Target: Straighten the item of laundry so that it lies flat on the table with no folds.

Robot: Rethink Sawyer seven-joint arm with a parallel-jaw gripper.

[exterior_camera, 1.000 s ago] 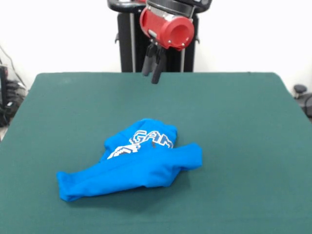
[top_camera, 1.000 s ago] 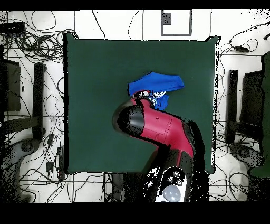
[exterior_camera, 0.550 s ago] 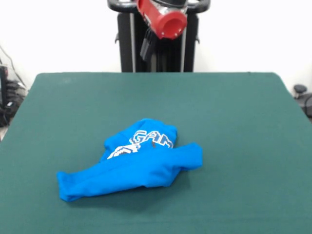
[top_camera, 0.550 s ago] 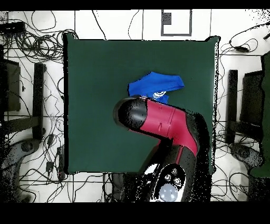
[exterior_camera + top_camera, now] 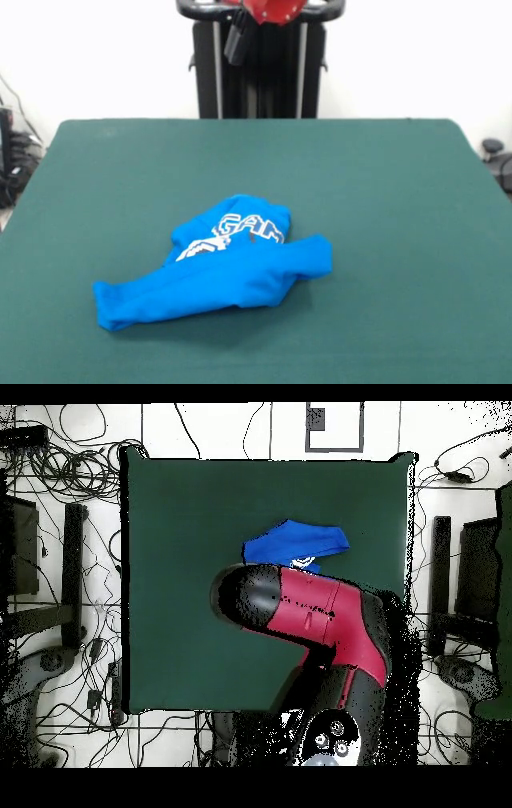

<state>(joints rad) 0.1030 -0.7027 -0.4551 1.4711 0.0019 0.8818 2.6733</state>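
- The gripper point(image 5: 237, 42) shows in the front view only as a dark tip at the top edge, hanging in front of the black pedestal point(image 5: 260, 72); whether it is wide or narrow cannot be told.
- It hangs high above the table's middle, well apart from the cloth and touching nothing.
- Just right of the tip, the arm's red wrist housing point(image 5: 272, 10) is cut off by the top edge of the front view.
- In the overhead view the arm point(image 5: 305, 609) lies across the table as a thick red and black body, its black rounded end at the left and its red length running right and down toward the base at the bottom edge.
- From above, the arm's body hides the gripper and the near edge of the cloth.
- The item of laundry point(image 5: 220, 268) lies crumpled left of the middle of the table point(image 5: 400, 200), nearer the front edge in the front view.
- At its left a long folded lobe reaches toward the lower left; in the middle a bunched hump bears white block lettering; at its right a rounded fold ends the heap.
- The cloth is folded over itself in several layers, not flat.
- In the overhead view the item of laundry point(image 5: 300, 541) peeks out just above the arm, as a blue strip right of the table's point(image 5: 180, 514) middle.
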